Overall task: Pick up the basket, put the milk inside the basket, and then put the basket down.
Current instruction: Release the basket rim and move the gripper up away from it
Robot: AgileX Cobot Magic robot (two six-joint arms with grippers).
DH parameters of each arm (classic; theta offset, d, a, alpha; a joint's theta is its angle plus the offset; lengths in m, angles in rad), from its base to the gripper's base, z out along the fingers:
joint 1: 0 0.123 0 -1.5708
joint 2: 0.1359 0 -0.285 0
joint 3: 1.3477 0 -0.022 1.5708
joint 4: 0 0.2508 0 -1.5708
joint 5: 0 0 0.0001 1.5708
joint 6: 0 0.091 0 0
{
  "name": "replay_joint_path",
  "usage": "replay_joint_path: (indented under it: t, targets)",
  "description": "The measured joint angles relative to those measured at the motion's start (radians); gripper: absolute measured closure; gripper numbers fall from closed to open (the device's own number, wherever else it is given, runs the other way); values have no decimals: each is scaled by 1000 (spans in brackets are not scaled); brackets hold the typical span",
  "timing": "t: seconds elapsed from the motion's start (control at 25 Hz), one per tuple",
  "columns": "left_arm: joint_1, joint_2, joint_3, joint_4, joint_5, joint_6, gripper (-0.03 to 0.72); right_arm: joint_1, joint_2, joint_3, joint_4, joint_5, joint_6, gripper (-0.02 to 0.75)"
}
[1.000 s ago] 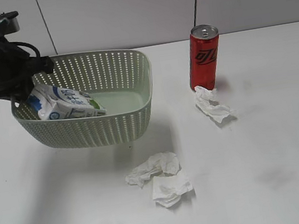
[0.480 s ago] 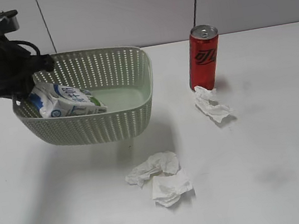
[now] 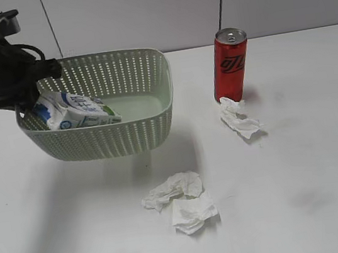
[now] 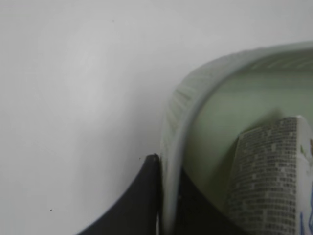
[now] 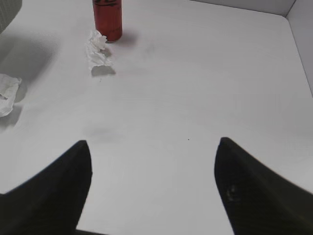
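At the left end of the desk [image 3: 302, 164], my left pincer [image 3: 25, 100] is pinched on the short end wall of the basket [image 3: 117, 118], one finger outside the rim and the other inside, as my left wrist view shows with the dark finger [image 4: 142, 196] pressed against the pale green wall [image 4: 171, 147]. I hold the basket lifted clear of the desk, tilted a little so the end I grip sits higher, and its shadow falls on the white surface beneath and to the right. The milk [image 3: 74, 110] lies on its side inside the basket, at the end nearest my left pincer, resting on the floor and leaning toward the end wall; from the left wrist I see its printed panel [image 4: 271, 181] close up beside the inner wall. To the right of the basket, well apart from it, the red can [image 3: 230, 64] stands upright, and a crumpled tissue [image 3: 239, 118] lies just in front of its base. Two more crumpled tissues [image 3: 181, 201] lie together on the desk nearer the camera, in front of the basket. My right pincer [image 5: 151, 186] hangs spread wide above bare desk, both dark fingers well apart and holding nothing, with the red can [image 5: 107, 19] and the tissue [image 5: 97, 49] far ahead of it.
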Motion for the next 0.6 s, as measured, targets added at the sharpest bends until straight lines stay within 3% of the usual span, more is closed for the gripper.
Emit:
replay_joint_path:
  t: [0.32,0.6]
  targets:
    - [0,0,0,-2,-49,-17,688,-147,0,0,0,0,-1,145]
    - [0,80,-1,-45,-139,-40,688,-157,0,0,0,0,0,145]
